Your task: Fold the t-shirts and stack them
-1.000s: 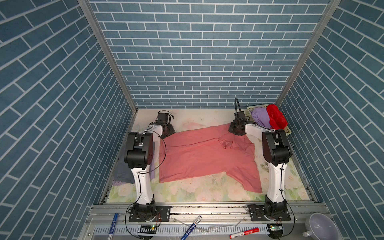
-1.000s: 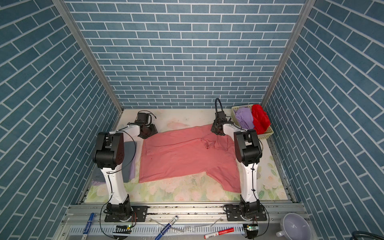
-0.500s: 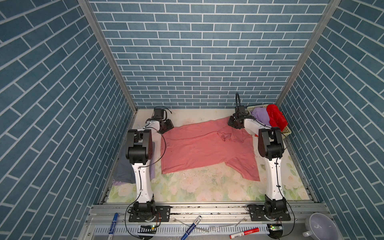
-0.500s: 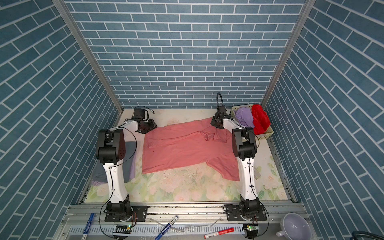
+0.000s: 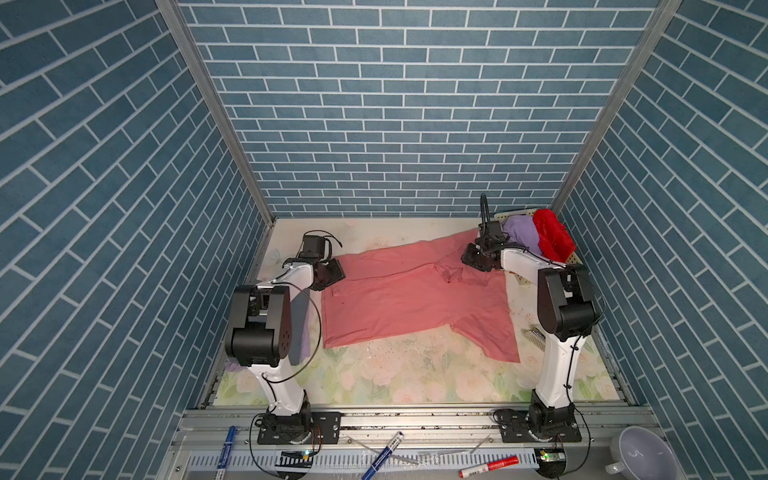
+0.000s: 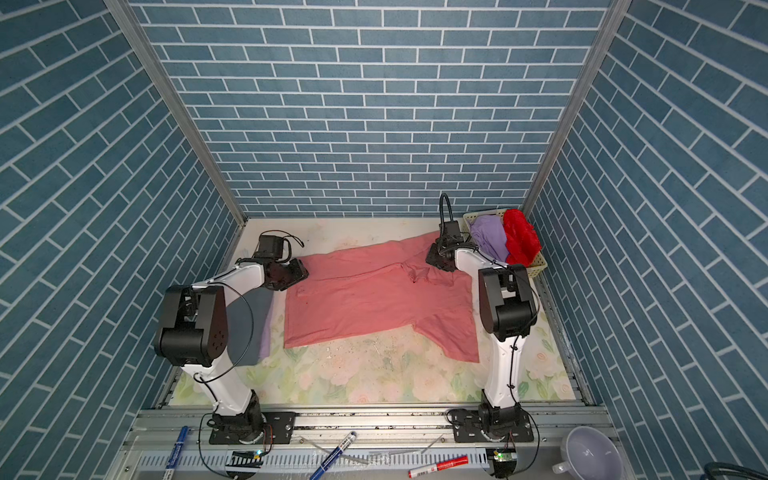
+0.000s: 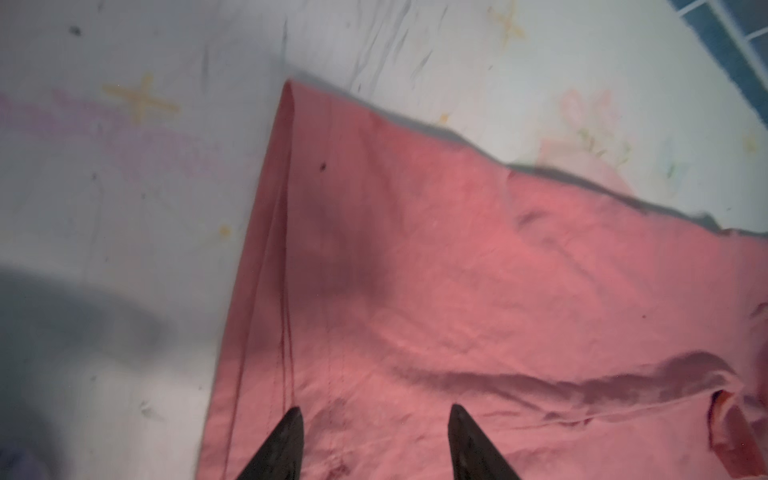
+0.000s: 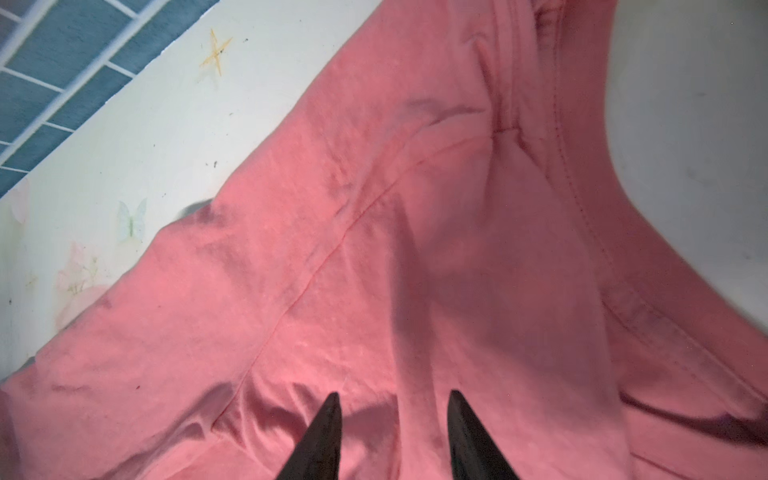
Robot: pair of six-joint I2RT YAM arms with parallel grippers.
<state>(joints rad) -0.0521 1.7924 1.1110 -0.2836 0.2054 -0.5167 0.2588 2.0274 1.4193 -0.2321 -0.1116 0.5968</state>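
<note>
Where the stack sits, at left: slate grey t-shirt lies flat by the left wall, apart from the pink one.
Left gripper: tips spread over the left hem of the salmon pink t-shirt, nothing pinched.
Risk, left: closing here may catch only the top layer, which would skew the fold.
Risk, middle: the collar is rumpled, and folding over it would set creases.
Right gripper: tips spread above the shoulder seam, empty.
Risk, right: the basket stands close by, so a lift could snag cloth there.
Changed: shirt now lies farther from the near edge.
</note>
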